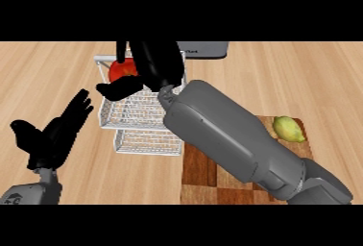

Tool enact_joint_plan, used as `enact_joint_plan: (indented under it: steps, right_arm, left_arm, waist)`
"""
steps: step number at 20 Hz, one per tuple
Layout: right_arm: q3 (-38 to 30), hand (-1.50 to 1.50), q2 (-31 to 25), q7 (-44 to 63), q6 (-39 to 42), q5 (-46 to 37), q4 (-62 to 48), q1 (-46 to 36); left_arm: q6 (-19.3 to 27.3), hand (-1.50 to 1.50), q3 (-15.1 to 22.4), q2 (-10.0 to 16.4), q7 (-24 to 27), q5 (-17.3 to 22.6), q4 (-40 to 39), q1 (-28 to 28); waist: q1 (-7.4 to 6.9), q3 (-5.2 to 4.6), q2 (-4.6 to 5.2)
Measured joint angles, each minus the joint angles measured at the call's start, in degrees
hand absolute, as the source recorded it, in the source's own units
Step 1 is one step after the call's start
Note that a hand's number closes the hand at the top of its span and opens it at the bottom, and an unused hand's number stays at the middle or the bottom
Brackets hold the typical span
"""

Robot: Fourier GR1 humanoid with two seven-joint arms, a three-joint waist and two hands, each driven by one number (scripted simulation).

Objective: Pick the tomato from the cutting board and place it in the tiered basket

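In the head view, a white wire tiered basket (pixel 135 115) stands on the light wooden counter (pixel 297 72) in the upper middle of the frame, its lower tier showing just below the upper one. The round red tomato (pixel 124 71) sits at the upper left corner of the basket's top tier. The grey right forearm crosses from the lower right corner up to the basket, and the black right hand (pixel 159 62) hangs over that tier, right beside the tomato. Whether this hand grasps the tomato I cannot tell.

The black left hand (pixel 53 132) rests at the left edge, spread wide and holding nothing.

A dark checkered wooden cutting board (pixel 202 178) lies at lower right, partly under the forearm, with a yellow-green fruit (pixel 288 129) on its upper right part.
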State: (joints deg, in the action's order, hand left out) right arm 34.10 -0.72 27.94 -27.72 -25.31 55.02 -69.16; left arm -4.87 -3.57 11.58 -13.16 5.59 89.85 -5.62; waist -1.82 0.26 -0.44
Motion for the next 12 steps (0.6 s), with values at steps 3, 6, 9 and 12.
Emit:
enact_joint_plan:
  steps: [3,6,9,12]
  right_arm:
    - [0.69,-1.50,0.28,-0.84,-1.77,2.90,-2.45,-2.21]
    - [0.32,-1.50,0.68,-2.25,-4.61,6.69,-3.90,-2.37]
    - [-2.53,-1.50,0.72,-3.80,-5.78,11.22,-4.89,-3.49]
    - [-5.12,-1.50,0.72,-5.90,-7.80,15.75,-4.16,-3.00]
  left_arm:
    - [-0.52,0.00,-0.43,0.15,0.61,0.17,-0.35,0.37]
    - [0.01,0.00,0.16,-0.33,-0.60,-0.28,0.93,0.57]
    - [0.12,0.00,0.29,-0.64,-0.27,-0.58,0.74,0.40]
    - [-0.30,0.00,-0.05,-0.57,0.11,-0.29,0.32,0.55]
  waist:
    - [-0.25,-0.10,0.12]
    - [-0.48,-0.21,0.41]
    - [-0.47,-0.26,0.60]
    - [-0.35,-0.27,0.67]
